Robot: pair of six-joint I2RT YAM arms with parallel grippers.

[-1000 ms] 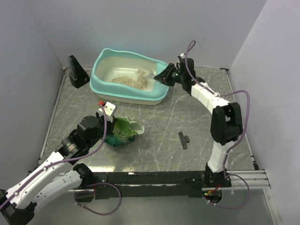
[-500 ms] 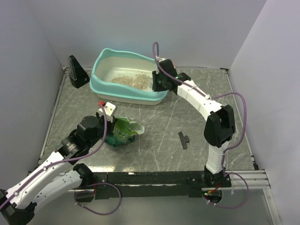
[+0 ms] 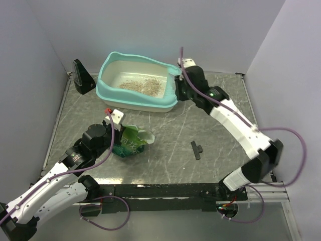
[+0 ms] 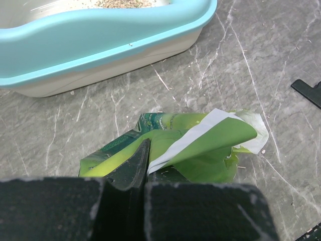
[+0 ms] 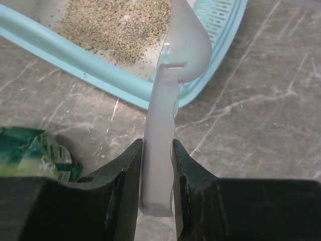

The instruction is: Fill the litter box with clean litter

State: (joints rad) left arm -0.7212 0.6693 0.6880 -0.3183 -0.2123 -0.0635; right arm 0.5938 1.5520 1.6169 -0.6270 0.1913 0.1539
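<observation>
The litter box [image 3: 107, 88], turquoise-rimmed and cream inside, stands at the back of the table. Beige clean litter [image 3: 143, 85] lies spread on its floor. My right gripper [image 3: 176, 88] hovers at the box's slotted right end and is shut on the handle of a translucent whitish scoop [image 5: 168, 100]. In the right wrist view the scoop's bowl sticks out past the fingers, above the slotted rim [image 5: 220, 30], with litter [image 5: 115, 25] beyond it. My left gripper [image 3: 119, 136] is shut on the green printed pouch [image 3: 132, 141]. In the left wrist view the gripper [image 4: 145, 150] pinches the pouch's edge [image 4: 200, 145] in front of the box's wall [image 4: 100, 45].
A black wedge-shaped stand [image 3: 82, 76] sits left of the box near the left wall. A small black clip [image 3: 196, 149] lies on the marble table right of the pouch; its end shows in the left wrist view [image 4: 307, 92]. White walls enclose the back and both sides.
My right arm has swung its elbow out to the right, and the gripper with the scoop has shifted from inside the box to its slotted right end. The left arm and pouch have not moved.
</observation>
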